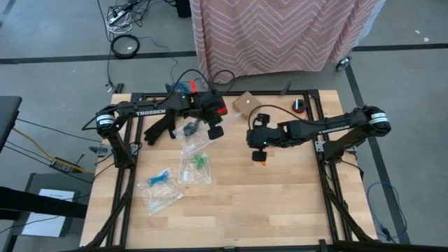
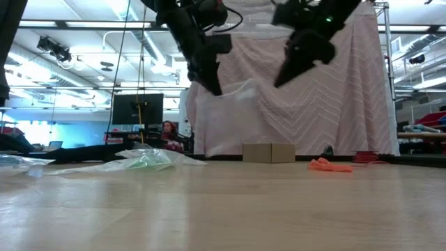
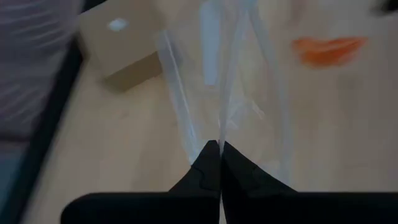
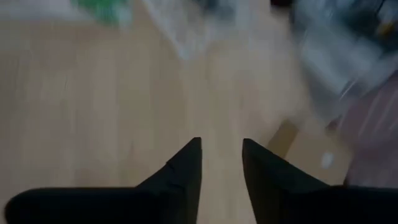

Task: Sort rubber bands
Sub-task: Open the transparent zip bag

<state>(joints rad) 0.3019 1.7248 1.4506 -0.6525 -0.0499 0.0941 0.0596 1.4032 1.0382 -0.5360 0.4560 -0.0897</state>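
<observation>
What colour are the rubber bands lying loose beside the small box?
Orange rubber bands, clearest in the low view.

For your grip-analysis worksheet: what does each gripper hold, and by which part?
Left gripper pinches a clear plastic bag at its edge, lifted off the table. Right gripper is open and holds nothing.

The near half of the wooden table (image 1: 266, 210) lies bare, giving open passage. On the left side, clear zip bags (image 1: 178, 171) clutter the surface. A small cardboard box (image 1: 246, 104) sits near the far edge, and a heap of orange rubber bands (image 2: 329, 165) lies mid-table, beneath the raised right gripper (image 1: 260, 145).
</observation>
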